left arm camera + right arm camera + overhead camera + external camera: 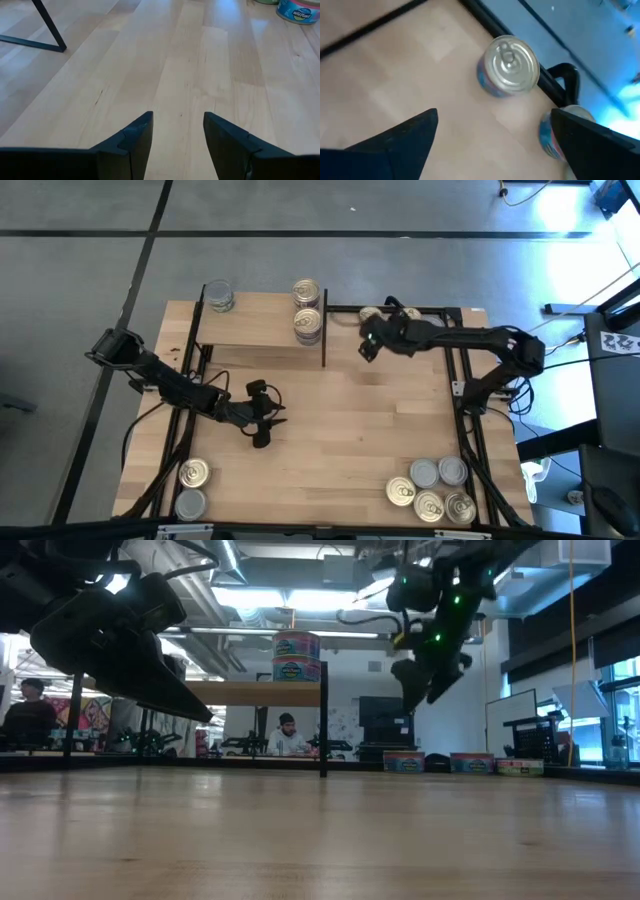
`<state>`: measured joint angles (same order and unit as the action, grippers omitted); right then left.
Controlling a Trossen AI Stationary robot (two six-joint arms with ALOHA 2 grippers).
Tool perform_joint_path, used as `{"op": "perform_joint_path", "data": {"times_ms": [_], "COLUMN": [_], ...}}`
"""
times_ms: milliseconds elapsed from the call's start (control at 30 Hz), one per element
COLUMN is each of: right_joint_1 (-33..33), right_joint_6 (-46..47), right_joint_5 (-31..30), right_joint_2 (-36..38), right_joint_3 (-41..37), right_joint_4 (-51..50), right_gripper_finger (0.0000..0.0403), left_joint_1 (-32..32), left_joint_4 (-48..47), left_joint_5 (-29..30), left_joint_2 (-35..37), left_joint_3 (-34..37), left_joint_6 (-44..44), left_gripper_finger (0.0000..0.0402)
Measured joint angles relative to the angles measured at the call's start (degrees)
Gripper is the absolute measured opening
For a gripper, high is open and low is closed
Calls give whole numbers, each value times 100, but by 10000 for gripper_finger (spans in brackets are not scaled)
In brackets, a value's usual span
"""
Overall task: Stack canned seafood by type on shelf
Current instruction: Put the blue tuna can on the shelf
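shelf [255, 328] at far left part of table [350, 420], light board on black frame. on it: one tin [218, 297] with silver-grey top at far left corner; two stacks of tins [307, 308] at right end, one just behind the other, gold pull-tab tops showing. from the low view, stacked tins [297, 656] sit two high near the right upright.

left gripper [262, 423] over mid-left table, in front of shelf, above bare wood. fingers [135, 137] part open, gap clear between them, nothing held. bare planks under the jaws in left wrist view; blue-labelled tin [299, 10] far off at edge of that view.

right gripper [368, 344] raised near far edge of table, just right of shelf end. jaws spread wide, empty. right wrist view: silver-topped tin [509, 66] upright on table below and between the fingers, beside black frame rail; second tin [555, 131] partly hidden behind one finger. same pair seen in high view as tins [378, 313] by far rail, partly covered by the arm.

remaining stock: cluster of five tins [433, 487] at near right corner, mixed gold and silver tops, touching or nearly so; two tins [192, 488] at near left corner, one behind the other.

person [287, 735] seated in room beyond table, low view.
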<state>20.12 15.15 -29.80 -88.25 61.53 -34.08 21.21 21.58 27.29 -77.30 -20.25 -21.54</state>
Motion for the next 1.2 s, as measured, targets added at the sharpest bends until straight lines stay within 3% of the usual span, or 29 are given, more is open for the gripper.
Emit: {"op": "perform_joint_path", "data": {"times_ms": [233, 500, 867, 1200], "right_joint_1": [1083, 1861, 2093, 2080], "right_joint_6": [131, 151, 156, 70], "right_joint_5": [1140, 1550, 1797, 1893], "right_joint_2": [-263, -783, -1286, -1275], "right_joint_3": [-89, -89, -89, -67], "right_joint_4": [1079, 1534, 1682, 1341], "right_gripper_finger": [327, 264, 183, 151], "left_joint_1": [2, 0, 0, 0], "left_joint_4": [0, 4, 2, 2], "left_joint_5": [2, 4, 5, 7], "left_joint_2": [0, 0, 0, 0], "left_joint_3": [0, 2, 2, 2], "left_joint_6": [18, 48, 50, 50], "left_gripper_finger": [172, 172, 172, 172]}}
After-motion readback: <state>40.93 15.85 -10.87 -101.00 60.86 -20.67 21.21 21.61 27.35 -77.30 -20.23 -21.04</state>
